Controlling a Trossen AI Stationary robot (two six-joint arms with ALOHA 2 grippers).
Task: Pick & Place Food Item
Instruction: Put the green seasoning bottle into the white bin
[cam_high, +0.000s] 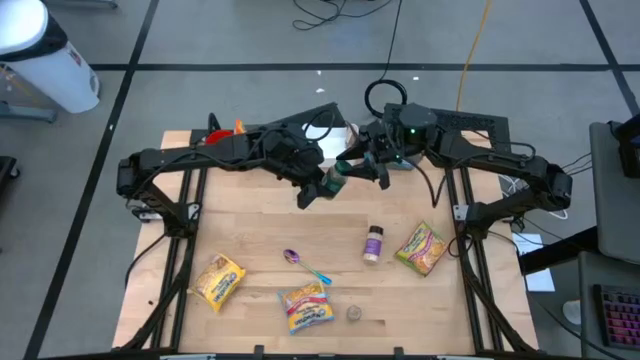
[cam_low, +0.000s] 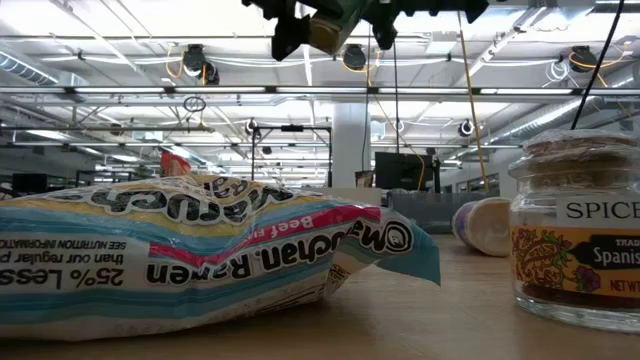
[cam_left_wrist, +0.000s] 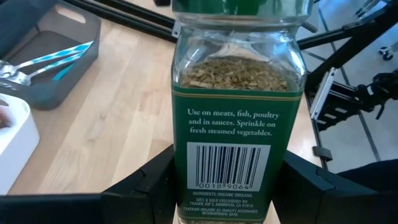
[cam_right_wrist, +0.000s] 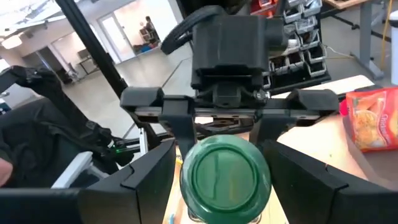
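Both grippers meet at one green-lidded herb jar (cam_high: 336, 178), held in the air above the back middle of the wooden table (cam_high: 250, 235). From above I see the left gripper (cam_high: 318, 186) and the right gripper (cam_high: 366, 167) reaching toward each other with the jar between them. My left wrist camera shows the jar (cam_left_wrist: 234, 118) upright between that gripper's dark fingers (cam_left_wrist: 149, 186), clamped on its lower body; dried green herbs fill the glass above the label. My right wrist camera looks at the green lid (cam_right_wrist: 225, 175) end-on, with the right gripper's fingers (cam_right_wrist: 149, 174) on either side of it and the left gripper's body just behind. I read only the left gripper as gripping the jar.

Spread over the front half of the table are a ramen packet (cam_high: 306, 306), a yellow snack bag (cam_high: 219, 281), a second bag (cam_high: 421, 247), a small spice jar (cam_high: 373, 243), a purple spoon (cam_high: 304, 263) and a small round glass jar. None of them touch the arms. A grey utensil tray (cam_left_wrist: 53, 46) sits at the back of the table.
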